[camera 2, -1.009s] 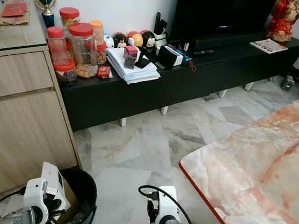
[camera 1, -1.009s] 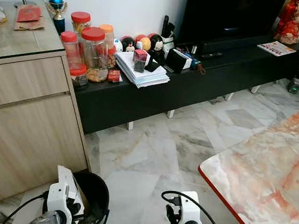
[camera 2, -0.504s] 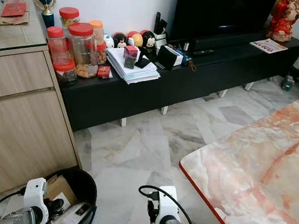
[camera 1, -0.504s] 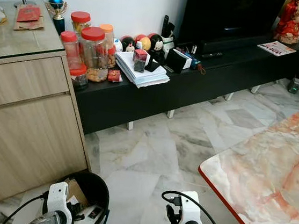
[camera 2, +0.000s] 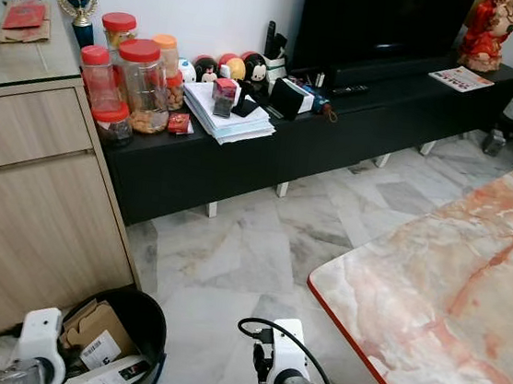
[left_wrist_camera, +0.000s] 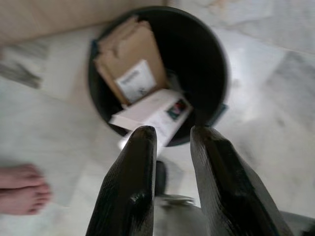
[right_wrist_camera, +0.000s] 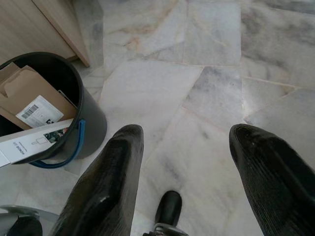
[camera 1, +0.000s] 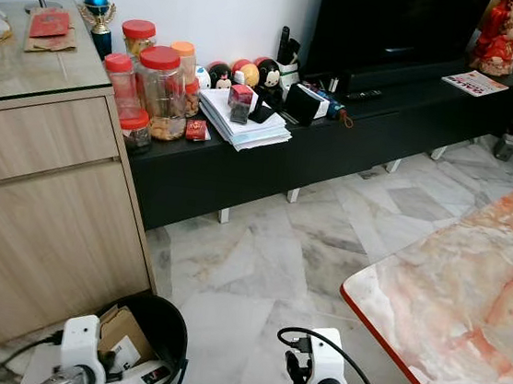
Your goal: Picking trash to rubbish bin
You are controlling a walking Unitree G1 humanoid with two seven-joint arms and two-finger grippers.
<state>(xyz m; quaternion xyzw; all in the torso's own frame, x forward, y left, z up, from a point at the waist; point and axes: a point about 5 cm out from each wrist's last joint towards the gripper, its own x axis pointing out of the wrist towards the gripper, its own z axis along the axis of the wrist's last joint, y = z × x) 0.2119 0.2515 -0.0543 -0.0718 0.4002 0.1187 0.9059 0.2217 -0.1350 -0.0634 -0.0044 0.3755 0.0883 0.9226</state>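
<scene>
Cardboard (left_wrist_camera: 129, 58) and white box (left_wrist_camera: 150, 114) already dropped in black bin (right_wrist_camera: 93, 123) at floor's 7 o'clock, box leaning over rim; left tool (left_wrist_camera: 170, 142) above, narrowly parted and empty; right tool (right_wrist_camera: 184, 142) wide, idle.

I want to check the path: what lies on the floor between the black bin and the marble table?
Bare marble floor separates the bin from the table in the left eye view.

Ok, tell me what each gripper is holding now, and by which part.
Nothing is held. The left gripper hangs above the rubbish bin with its fingers apart and bare; the white box already lies in the bin. The right gripper is open over the floor.
</scene>
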